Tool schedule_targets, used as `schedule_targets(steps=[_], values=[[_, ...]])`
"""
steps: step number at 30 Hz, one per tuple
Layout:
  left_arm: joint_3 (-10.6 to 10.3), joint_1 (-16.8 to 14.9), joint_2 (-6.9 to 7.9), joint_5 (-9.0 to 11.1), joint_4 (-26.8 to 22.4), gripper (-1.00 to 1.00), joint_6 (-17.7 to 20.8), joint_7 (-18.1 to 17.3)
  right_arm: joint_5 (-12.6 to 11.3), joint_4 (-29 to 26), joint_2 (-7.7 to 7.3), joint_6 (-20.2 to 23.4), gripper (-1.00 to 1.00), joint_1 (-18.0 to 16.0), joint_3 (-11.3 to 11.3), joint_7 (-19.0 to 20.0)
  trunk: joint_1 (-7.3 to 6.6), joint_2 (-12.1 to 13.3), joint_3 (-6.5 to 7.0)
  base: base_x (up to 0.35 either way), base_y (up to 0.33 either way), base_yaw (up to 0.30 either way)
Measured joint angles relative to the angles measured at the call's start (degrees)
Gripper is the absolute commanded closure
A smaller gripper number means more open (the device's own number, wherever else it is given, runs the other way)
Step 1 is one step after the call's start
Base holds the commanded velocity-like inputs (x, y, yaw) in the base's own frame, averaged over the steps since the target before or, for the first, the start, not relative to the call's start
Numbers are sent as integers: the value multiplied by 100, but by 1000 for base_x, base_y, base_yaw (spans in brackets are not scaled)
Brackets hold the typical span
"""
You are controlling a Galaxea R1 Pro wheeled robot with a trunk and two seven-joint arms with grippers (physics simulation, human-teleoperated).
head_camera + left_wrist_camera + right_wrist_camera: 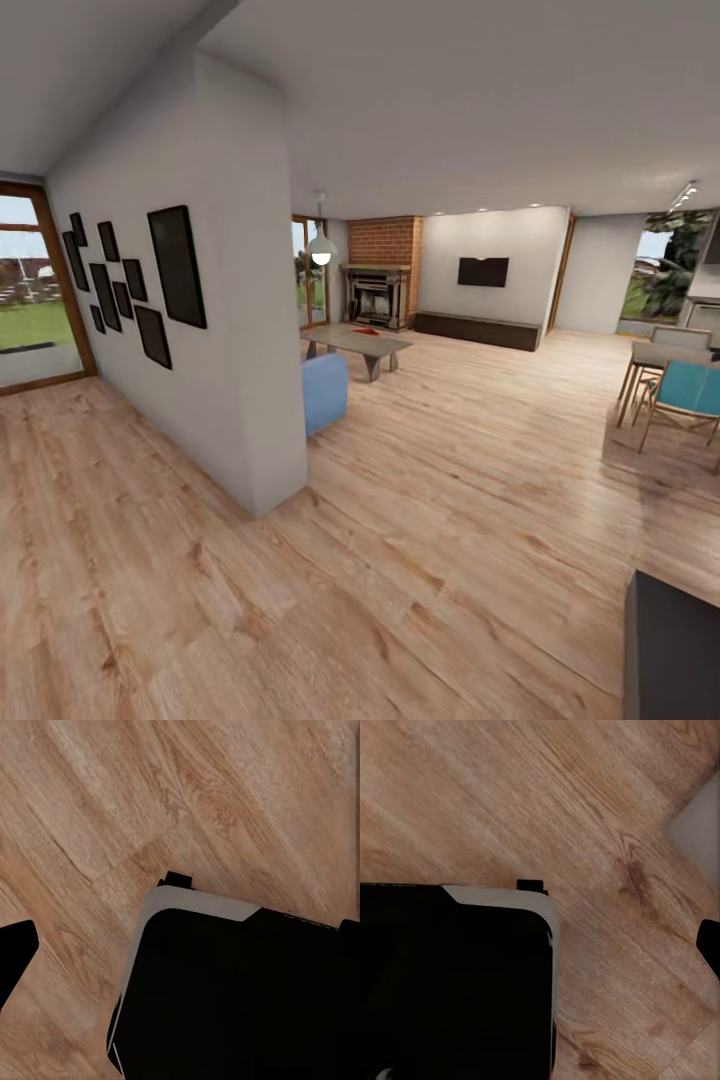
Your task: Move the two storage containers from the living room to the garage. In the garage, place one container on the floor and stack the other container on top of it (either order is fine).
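The robot is in transit across the wood-plank floor point(420, 520), approaching the living room. A small red shape on the coffee desk point(357, 343) may be a container; I cannot confirm. Next: round the white partition wall point(235, 330), passing the blue sofa point(325, 390). Tool states cannot be told.

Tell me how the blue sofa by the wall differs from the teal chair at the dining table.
The sofa is pale blue, upholstered and blocky, sitting low on the floor with no legs showing; the chair is brighter teal, on thin wooden legs. The sofa is half hidden behind the white partition wall; the chair stands in the open at the dining table. Both rest on light wood-plank flooring.
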Motion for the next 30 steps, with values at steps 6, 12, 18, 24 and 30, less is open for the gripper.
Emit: schedule_targets(steps=[6,12,18,24,30], values=[[0,0,0,0,0,-100,0,0,14,0,-11,6,-100,0,1,28,0,0,0,322,0,0],[0,0,0,0,0,-100,0,0,26,1,-15,14,-100,0,2,81,0,0,0,322,0,0],[0,0,0,0,0,-100,0,0,29,0,-10,16,-100,0,2,88,0,0,0,323,0,0],[0,0,0,0,0,-100,0,0,27,0,-7,16,-100,0,-1,89,0,0,0,323,0,0],[-1,-1,0,0,1,-100,0,0,23,0,-7,15,-100,1,-6,89,0,0,0,322,0,-120]])
